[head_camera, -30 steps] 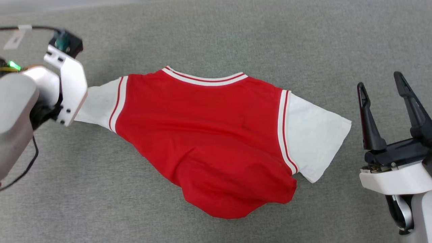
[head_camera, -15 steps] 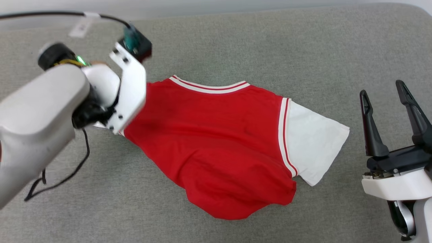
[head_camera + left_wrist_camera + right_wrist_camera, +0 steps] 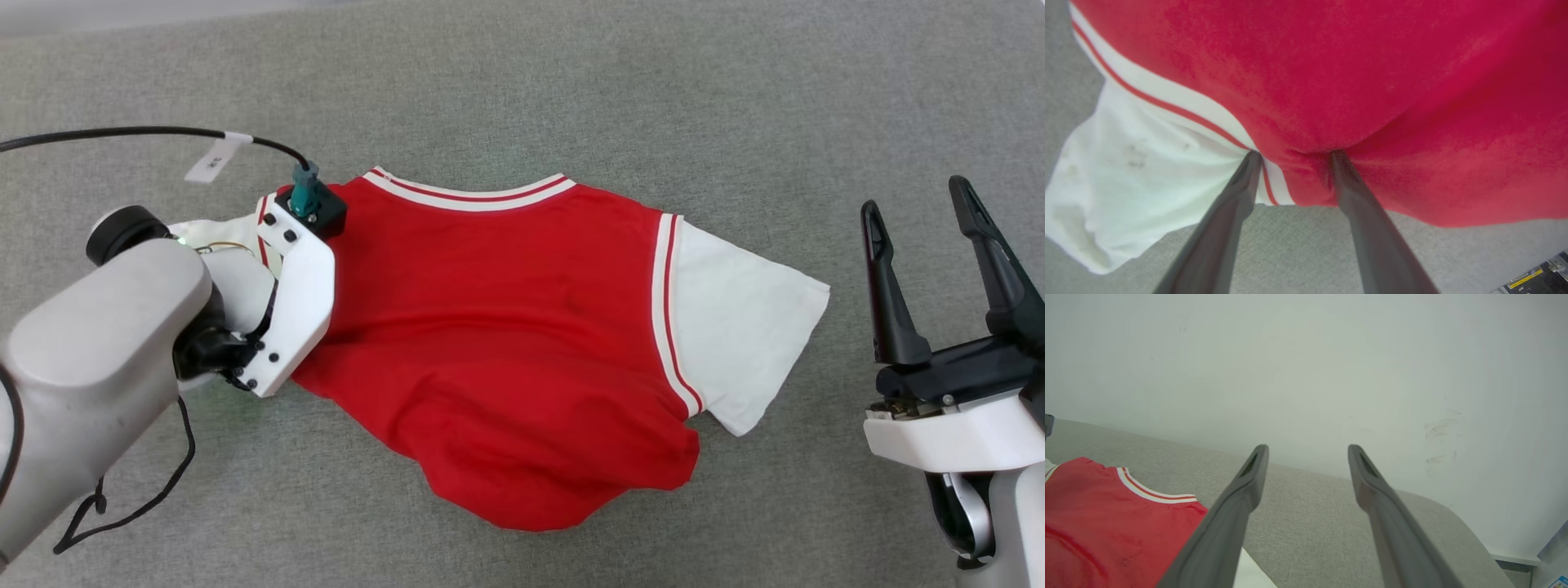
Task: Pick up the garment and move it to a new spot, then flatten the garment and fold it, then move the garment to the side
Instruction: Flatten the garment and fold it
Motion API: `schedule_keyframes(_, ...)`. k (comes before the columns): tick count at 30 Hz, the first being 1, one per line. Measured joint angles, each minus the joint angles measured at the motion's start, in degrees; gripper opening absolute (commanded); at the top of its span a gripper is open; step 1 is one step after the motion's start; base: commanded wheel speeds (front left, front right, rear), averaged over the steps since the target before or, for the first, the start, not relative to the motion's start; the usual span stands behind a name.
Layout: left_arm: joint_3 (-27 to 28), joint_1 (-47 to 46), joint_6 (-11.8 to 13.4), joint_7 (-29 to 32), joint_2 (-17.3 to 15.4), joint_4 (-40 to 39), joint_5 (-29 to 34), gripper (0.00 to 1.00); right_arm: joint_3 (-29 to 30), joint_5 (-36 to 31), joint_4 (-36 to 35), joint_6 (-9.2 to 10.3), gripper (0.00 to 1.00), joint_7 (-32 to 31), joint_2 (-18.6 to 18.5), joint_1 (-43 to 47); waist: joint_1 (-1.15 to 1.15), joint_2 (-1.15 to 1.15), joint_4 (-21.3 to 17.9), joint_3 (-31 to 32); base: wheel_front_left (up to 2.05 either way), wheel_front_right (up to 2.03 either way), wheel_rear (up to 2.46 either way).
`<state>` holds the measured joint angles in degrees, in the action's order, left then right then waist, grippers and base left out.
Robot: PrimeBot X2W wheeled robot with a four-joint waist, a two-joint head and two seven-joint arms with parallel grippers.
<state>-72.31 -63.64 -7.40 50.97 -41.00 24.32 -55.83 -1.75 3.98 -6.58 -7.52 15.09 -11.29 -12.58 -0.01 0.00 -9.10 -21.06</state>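
Lying on grey surface (image 3: 571, 98) by wall (image 3: 1306, 367): garment (image 3: 506, 327); left hand (image 3: 1293, 153), right hand (image 3: 916, 194) both spread.

open grey surface (image 3: 735, 106) around garment (image 3: 506, 343), left arm (image 3: 98, 359) and cable (image 3: 139, 131) crowding its left side

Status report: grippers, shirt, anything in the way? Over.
Left gripper open, tips at edge of shirt by sleeve. Right gripper open, off aside. Shirt spread on grey pad, hem rumpled. Black cable beside left arm.

garment: thin red jersey shirt (image 3: 506, 343) with white sleeves and striped trim
pose: lay spread, rumpled, on grey cloth
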Motion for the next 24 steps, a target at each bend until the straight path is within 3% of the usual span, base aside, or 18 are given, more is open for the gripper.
schedule_keyframes(5,-0.4,1.34,0.08,-4.11,-0.7,-1.81,0.46,0.0,0.47,-0.1,0.79,0.0,1.0,0.0,0.05,0.13,0.0,0.0,0.19,1.36,0.0,0.0,0.0)
schedule_keyframes(16,-1.13,9.6,0.01,-8.6,-7.43,-17.53,-0.88,0.0,2.0,-0.27,1.78,0.0,1.0,0.0,-0.09,3.75,0.0,0.0,2.9,6.75,0.0,0.0,0.0)
schedule_keyframes(22,-0.92,16.42,0.02,-9.54,-6.84,-18.39,-1.21,0.0,2.03,-0.26,2.29,0.0,1.0,0.0,-0.21,4.02,0.0,0.0,4.03,7.24,0.0,0.0,0.0)
schedule_keyframes(23,-0.86,16.52,0.02,-10.24,-6.6,-18.02,-1.15,1.0,2.03,-0.26,2.38,0.0,1.0,0.0,-0.29,4.05,0.0,0.0,4.15,7.26,0.0,0.0,0.0)
schedule_keyframes(24,-0.77,16.76,0.01,-10.95,-6.37,-17.51,-1.31,1.0,2.04,-0.26,2.53,0.0,1.0,0.0,-0.41,4.14,0.0,0.0,4.27,7.33,0.0,0.0,0.0)
